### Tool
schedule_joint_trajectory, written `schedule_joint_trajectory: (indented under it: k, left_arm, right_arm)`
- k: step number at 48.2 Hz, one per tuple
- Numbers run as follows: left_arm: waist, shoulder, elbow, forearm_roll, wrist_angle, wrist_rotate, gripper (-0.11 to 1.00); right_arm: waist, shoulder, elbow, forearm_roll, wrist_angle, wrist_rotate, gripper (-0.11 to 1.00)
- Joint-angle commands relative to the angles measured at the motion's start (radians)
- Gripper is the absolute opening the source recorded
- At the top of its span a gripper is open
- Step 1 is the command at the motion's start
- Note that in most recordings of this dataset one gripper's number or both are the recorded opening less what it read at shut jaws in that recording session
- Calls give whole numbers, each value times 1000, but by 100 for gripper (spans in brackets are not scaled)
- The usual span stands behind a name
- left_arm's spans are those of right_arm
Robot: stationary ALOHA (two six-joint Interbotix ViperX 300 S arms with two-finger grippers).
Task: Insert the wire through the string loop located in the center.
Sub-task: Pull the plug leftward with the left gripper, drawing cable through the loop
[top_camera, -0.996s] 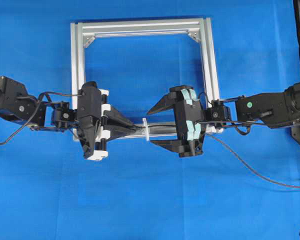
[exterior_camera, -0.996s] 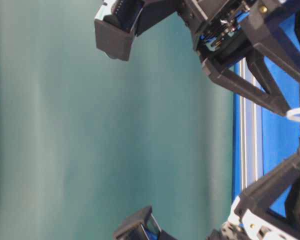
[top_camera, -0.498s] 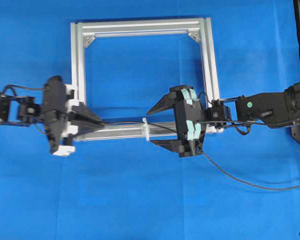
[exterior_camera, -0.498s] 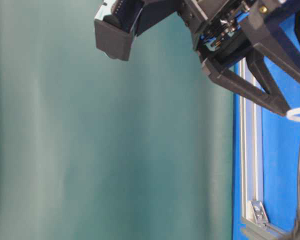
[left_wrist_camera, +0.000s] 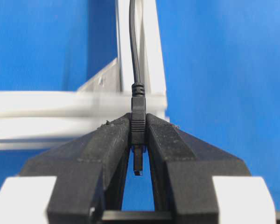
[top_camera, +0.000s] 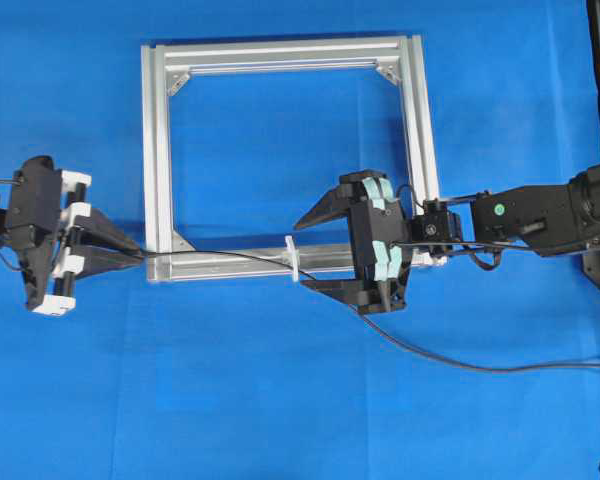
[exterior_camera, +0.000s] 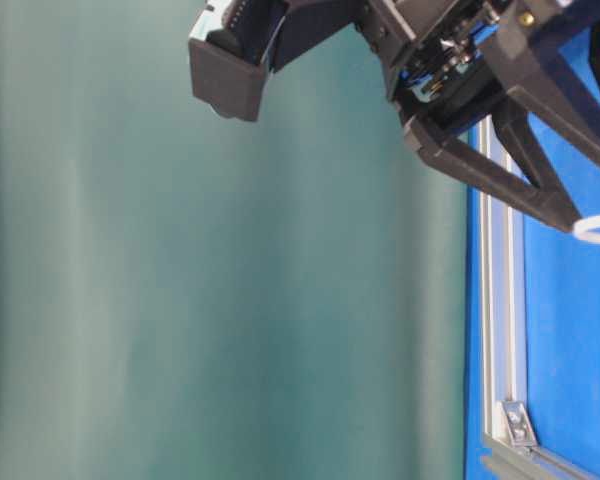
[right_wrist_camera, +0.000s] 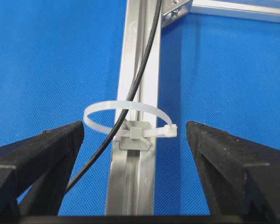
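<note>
Along the near bar of the silver frame (top_camera: 240,264), the wire (top_camera: 235,255) runs from the left gripper (top_camera: 130,257) across to the string loop (top_camera: 291,259) and on under the right gripper (top_camera: 315,250), then trails off over the blue cloth (top_camera: 280,400) toward the right edge. The left gripper sits just outside the frame's lower left corner, its jaws pinched tight on the small plug at the wire's end; the left wrist view shows the plug (left_wrist_camera: 138,122) clamped between the two black fingers (left_wrist_camera: 107,144) with its metal tip poking out behind, so a pull on the gripper carries the wire with it rather than slipping along it. The right wrist view shows the wire (right_wrist_camera: 130,98) passing inside the white loop (right_wrist_camera: 126,114), which stands up from its little mount on the bar, so the threading itself looks done. The right gripper hangs with its jaws spread wide on either side of the loop, holding nothing; that position seems meant to guard or steady the spot while leaving the loop free. Holding the plug well out to the left keeps the wire fairly straight along the bar, which should stop it from sliding back out of the loop.
</note>
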Motion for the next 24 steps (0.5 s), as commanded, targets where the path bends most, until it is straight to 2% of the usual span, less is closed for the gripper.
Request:
schedule_joint_trajectory:
  k: [1,11,24]
  left_arm:
    - [-5,-25,0,3,6,-2,8]
    - [-5,-26,-2,3,54,-2,8]
    - [12,-25,-3,3,54,-2,8]
  right_arm:
    - [-2,-14,-18,2,-5,0,97]
    - [-2,-14,-18,2,-6,0,97]
    - [-2,-14,-17,2,-5,2,97]
